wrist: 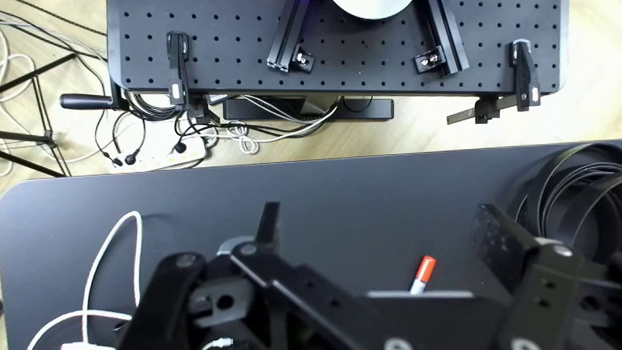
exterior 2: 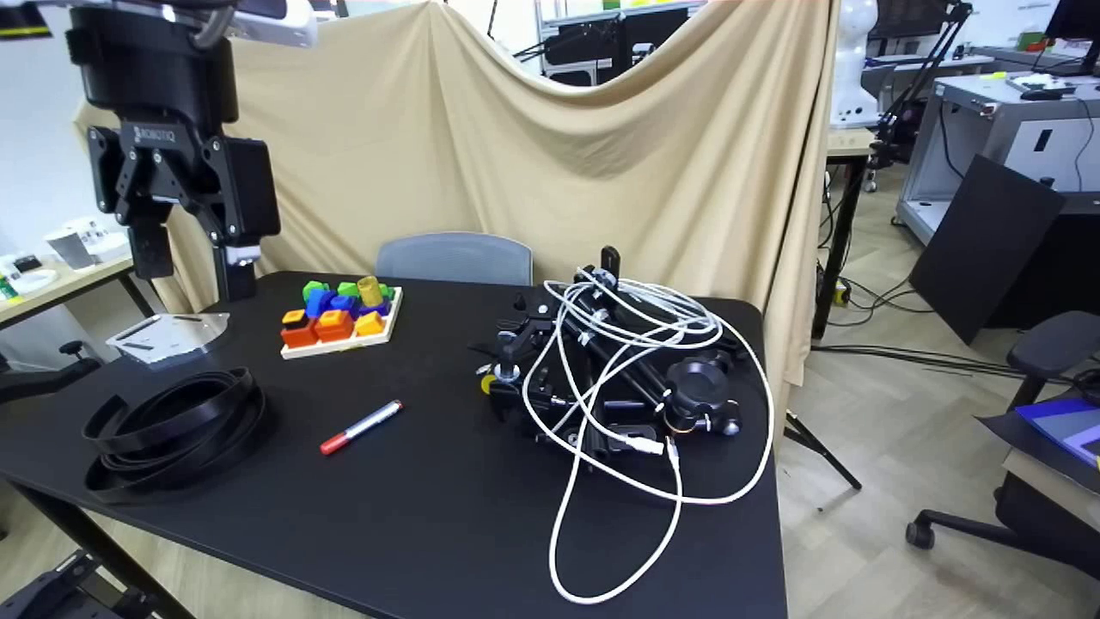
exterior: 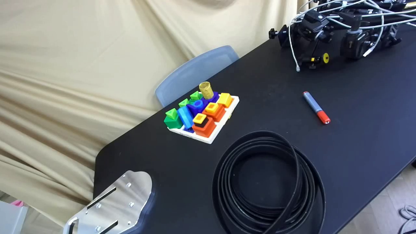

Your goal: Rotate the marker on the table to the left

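The marker lies flat on the black table. It has a blue-grey body and a red end, and shows in both exterior views (exterior: 313, 104) (exterior 2: 371, 421). In the wrist view only its red end and a bit of its body (wrist: 424, 271) show; the gripper's base hides the rest. The table also shows in all views (exterior: 276, 110) (exterior 2: 481, 516) (wrist: 359, 194). My gripper (exterior 2: 196, 266) hangs high above the table in an exterior view, above the cable coil's side. In the wrist view the gripper (wrist: 381, 228) is wide open and empty.
A black cable coil (exterior: 313, 182) (exterior 2: 176, 447) (wrist: 537, 199) lies near the marker. A colourful block toy (exterior: 204, 125) (exterior 2: 335, 327) sits behind it. Black camera mounts with white cables (exterior: 352, 42) (exterior 2: 700, 387) and a metal plate (exterior: 130, 191) (exterior 2: 172, 335) also lie on the table.
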Robot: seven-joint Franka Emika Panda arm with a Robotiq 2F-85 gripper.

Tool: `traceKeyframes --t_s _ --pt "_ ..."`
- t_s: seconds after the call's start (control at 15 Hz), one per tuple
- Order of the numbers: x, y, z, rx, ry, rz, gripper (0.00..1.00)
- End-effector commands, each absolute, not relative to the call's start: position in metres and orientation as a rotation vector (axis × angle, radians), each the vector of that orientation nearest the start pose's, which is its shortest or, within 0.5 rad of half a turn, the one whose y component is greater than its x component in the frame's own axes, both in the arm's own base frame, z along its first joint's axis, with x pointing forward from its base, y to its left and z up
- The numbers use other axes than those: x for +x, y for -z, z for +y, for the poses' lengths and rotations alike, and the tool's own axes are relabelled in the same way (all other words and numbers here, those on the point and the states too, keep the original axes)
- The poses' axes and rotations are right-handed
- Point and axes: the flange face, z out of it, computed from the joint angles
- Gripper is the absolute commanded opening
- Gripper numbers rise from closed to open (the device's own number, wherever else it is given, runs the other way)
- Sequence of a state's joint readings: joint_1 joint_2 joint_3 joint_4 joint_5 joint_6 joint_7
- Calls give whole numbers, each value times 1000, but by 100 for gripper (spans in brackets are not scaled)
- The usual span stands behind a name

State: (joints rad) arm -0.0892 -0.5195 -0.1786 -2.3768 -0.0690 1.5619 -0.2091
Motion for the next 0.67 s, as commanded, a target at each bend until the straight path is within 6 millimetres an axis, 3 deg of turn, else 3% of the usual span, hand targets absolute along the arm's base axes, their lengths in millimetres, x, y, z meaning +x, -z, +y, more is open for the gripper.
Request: traceKeyframes --t_s 0.0,0.27,0.6 --pt "345 -488 -108 -3023 -442 19 100" --pt "345 -488 -108 -3023 -441 19 100" --pt "365 -459 -83 -3107 -333 64 100"
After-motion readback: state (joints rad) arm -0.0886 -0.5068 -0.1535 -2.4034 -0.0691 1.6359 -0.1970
